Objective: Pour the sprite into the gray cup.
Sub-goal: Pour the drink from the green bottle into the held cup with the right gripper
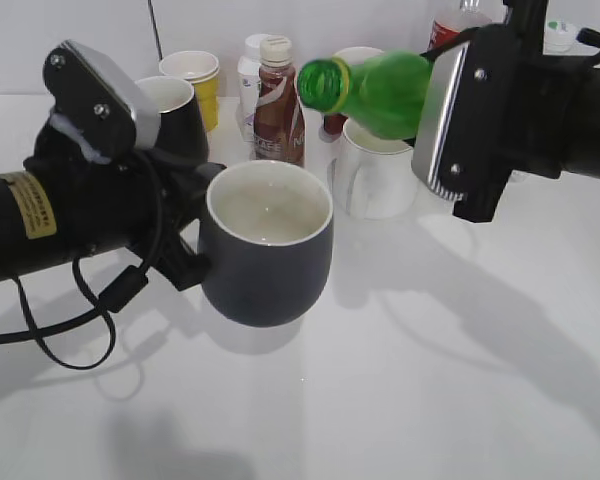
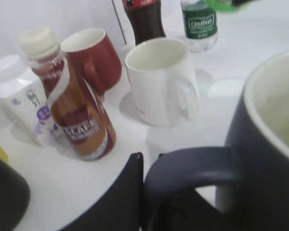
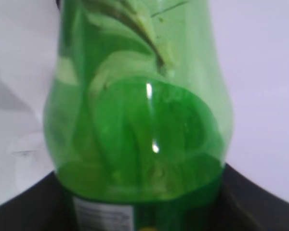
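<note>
The sprite (image 1: 380, 92) is a green bottle with no cap, tipped almost flat with its mouth pointing left, above and to the right of the gray cup's rim. My right gripper (image 1: 432, 115) is shut on its body. It fills the right wrist view (image 3: 144, 120), with the right gripper's jaws (image 3: 144, 214) on both sides of it. The gray cup (image 1: 267, 250) has an off-white inside. My left gripper (image 1: 192, 258) is shut on its loop handle (image 2: 192, 168). The left wrist view shows the left gripper's jaws (image 2: 151, 192) and the cup (image 2: 269, 144) at the right.
Behind the cup stand a white mug (image 1: 380, 172), a brown drink bottle (image 1: 278, 105), a white bottle (image 2: 19, 96), a black mug (image 1: 185, 118), a yellow paper cup (image 1: 198, 80), a red mug (image 2: 94, 57), a cola bottle (image 2: 144, 19) and a water bottle (image 2: 200, 21).
</note>
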